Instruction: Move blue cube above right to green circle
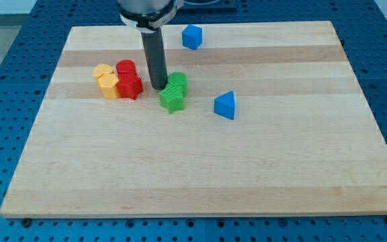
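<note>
The blue cube [192, 36] sits near the view's top edge of the wooden board [200, 168]. The green circle [177, 82] lies near the board's middle, below and slightly left of the cube, touching a green star [172, 99] just below it. My tip [158, 87] rests on the board right beside the green circle's left side, between it and the red blocks. The rod rises straight up from there. The tip is well below and left of the blue cube.
A red circle [126, 68] and a red star [130, 86] sit left of my tip. Two yellow blocks [105, 81] touch them further left. A blue triangle [225, 105] lies right of the green star.
</note>
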Tool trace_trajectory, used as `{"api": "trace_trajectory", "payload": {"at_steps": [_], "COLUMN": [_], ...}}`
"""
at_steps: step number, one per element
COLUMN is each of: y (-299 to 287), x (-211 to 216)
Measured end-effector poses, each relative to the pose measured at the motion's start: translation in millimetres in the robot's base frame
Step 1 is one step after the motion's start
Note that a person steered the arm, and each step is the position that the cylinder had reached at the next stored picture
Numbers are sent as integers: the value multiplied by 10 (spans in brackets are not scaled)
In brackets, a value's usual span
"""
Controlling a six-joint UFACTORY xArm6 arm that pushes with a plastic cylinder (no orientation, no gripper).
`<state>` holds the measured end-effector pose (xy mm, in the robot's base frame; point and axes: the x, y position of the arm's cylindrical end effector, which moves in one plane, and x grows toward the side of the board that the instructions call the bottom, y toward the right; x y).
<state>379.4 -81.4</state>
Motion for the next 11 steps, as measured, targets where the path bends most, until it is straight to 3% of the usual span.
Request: {"api": "trace_trajectory", "payload": {"at_steps": [1, 2, 5, 8, 11], "y": [3, 3, -17, 587, 587], "x": [30, -319, -1824, -1718, -1106]}}
